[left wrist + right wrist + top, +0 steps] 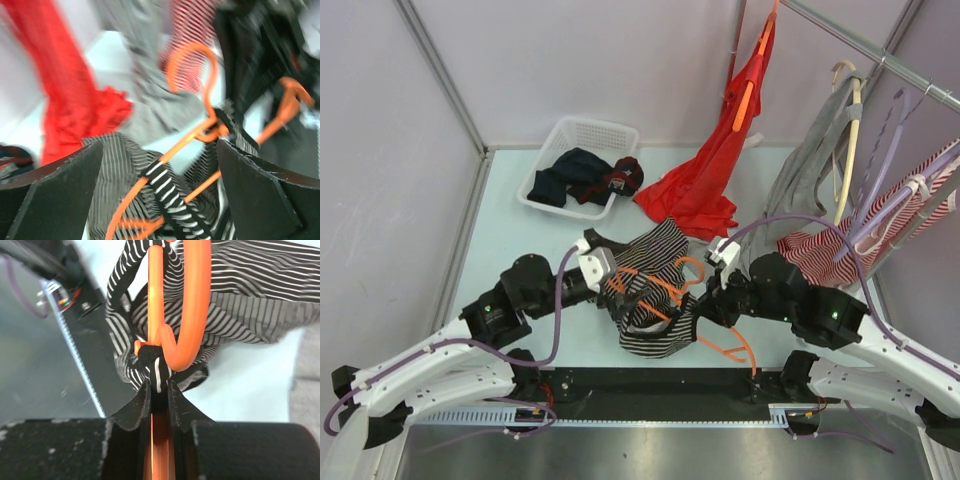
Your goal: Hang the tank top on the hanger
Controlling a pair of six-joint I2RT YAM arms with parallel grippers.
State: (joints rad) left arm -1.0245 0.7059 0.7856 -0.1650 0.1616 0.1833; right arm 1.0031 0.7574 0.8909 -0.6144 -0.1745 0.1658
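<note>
Tank top (655, 300) lies bunched mid-table (520, 240), between the two arms, with the orange hanger (194, 305) tangled through it.

Right gripper (159, 395): clamped on the hanger just below its hook, with a black-edged strap (159, 372) pinched in alongside.

Left gripper (160, 150): fingers spread wide, grasping nothing. Fabric and hanger wire sit between them, untouched.

Handling, my guess:
- The top looks light, limp and stretchy. It will sag and slide off anything smooth.
- The hanger is stiff, slick plastic (thin, might flex).
- Best hold on the cloth looks like a strap or the bound edge, not the loose striped body.
- Hanger by the neck, as now.
</note>
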